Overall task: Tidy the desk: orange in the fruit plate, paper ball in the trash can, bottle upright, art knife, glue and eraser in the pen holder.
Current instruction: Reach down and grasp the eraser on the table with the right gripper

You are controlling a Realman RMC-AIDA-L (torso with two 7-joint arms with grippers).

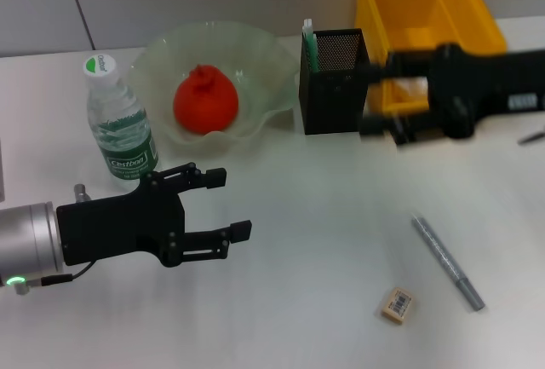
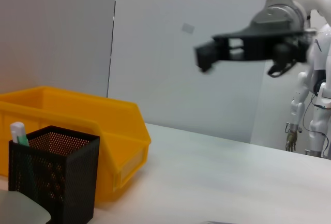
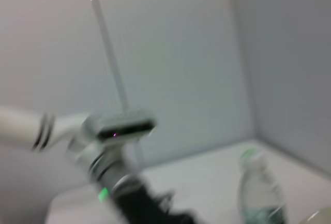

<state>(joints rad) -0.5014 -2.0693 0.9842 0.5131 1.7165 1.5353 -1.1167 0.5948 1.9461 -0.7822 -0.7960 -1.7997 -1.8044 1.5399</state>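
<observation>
Most of the tidying looks done: the orange (image 1: 204,100) sits in the fruit plate (image 1: 255,49) near the back edge of the desk (image 1: 298,241), the bottle (image 1: 119,122) stands upright just beside that plate toward the left edge, and something white lies in the trash can (image 1: 409,2) at the back right corner, probably the paper ball, though too little shows to be sure. The pen holder (image 1: 336,88) stands between plate and trash can with a green-and-white stick, likely the glue (image 1: 309,41), poking out of one corner. Still left, by my reading, are the eraser (image 1: 397,304) and the grey art knife (image 1: 447,260), both lying loose near the front right of the desk. The right gripper (image 1: 383,96) hangs high above the desk, fingers spread and empty. The left gripper (image 1: 234,203) hovers over the front left area, fingers wide apart, holding nothing.
</observation>
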